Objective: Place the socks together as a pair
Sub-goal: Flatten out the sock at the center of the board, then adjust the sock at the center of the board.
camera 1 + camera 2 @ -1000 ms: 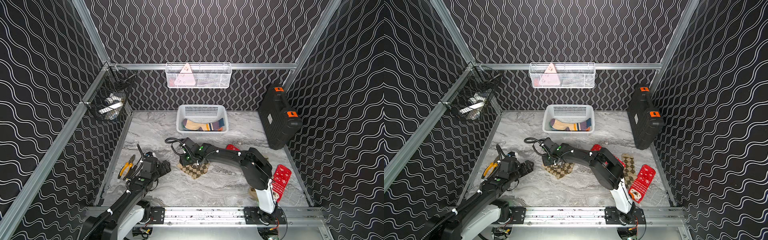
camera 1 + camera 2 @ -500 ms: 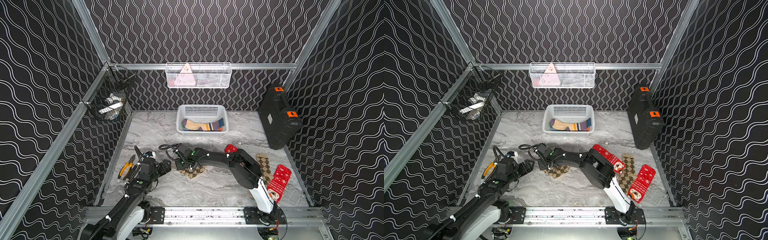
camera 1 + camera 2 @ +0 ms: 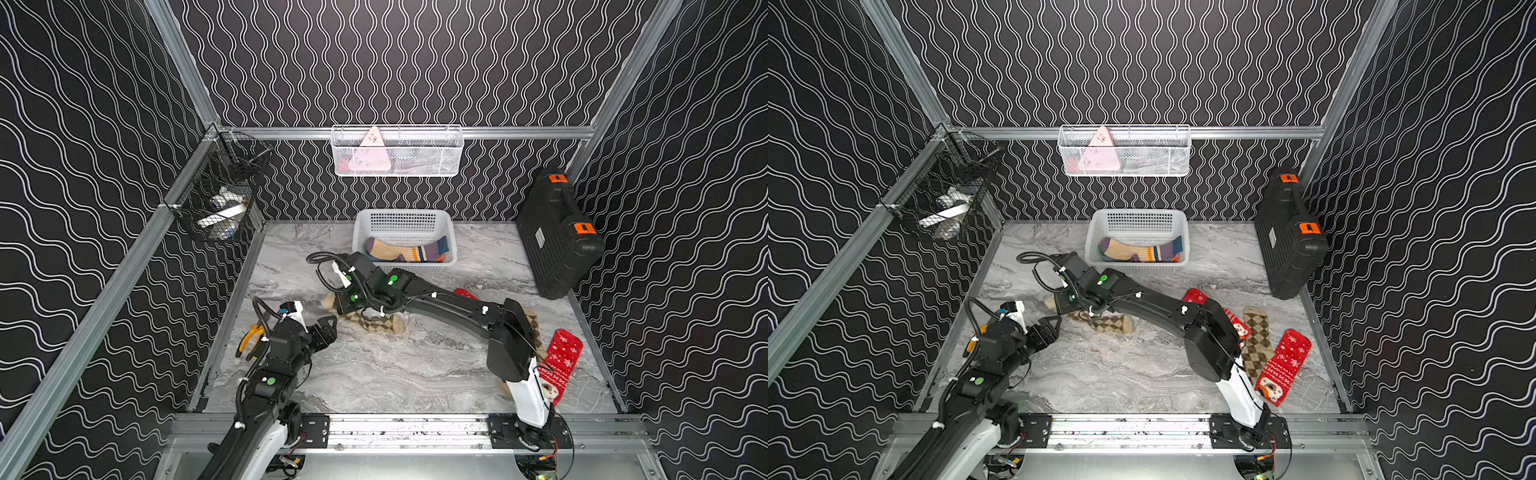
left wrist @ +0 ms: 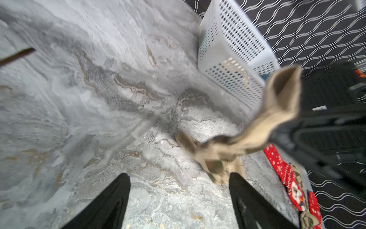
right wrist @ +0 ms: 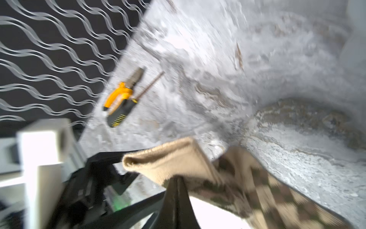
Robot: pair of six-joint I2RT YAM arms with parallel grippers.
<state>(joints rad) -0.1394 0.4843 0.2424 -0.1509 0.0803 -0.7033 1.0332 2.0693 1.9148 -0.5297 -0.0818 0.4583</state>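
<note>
A tan checked sock (image 3: 374, 322) was pinched at its open end by the right gripper (image 5: 176, 179). The two fingers (image 5: 174, 198) were pressed tight together on the cloth, as was seen in the right wrist view. The open end was lifted off the table (image 3: 395, 374). The rest of the sock was seen hanging over the grey stone top, toward the left side and about halfway back. In both top views the fingers were hidden under the arm.

The left gripper (image 4: 177, 174) was held low over the table, near the open end of that sock. Its fingers (image 4: 112, 198) were spread wide, and nothing was held between them. Whether the sock was touched by one finger could not be told, because the left wrist view was blurred.

A second tan checked sock (image 3: 1256, 345) was laid flat near the right side of the table. It was placed between a red sock (image 3: 1283, 365) with white dots and another red sock (image 3: 1198, 297). Part of that other one was covered by the right arm. A striped sock (image 3: 403, 251) was seen inside the white basket (image 3: 405, 214) at the back of the table. Yellow pliers (image 3: 249, 338) were seen by the left wall. A black case (image 3: 557, 237) was stood by the right wall.
</note>
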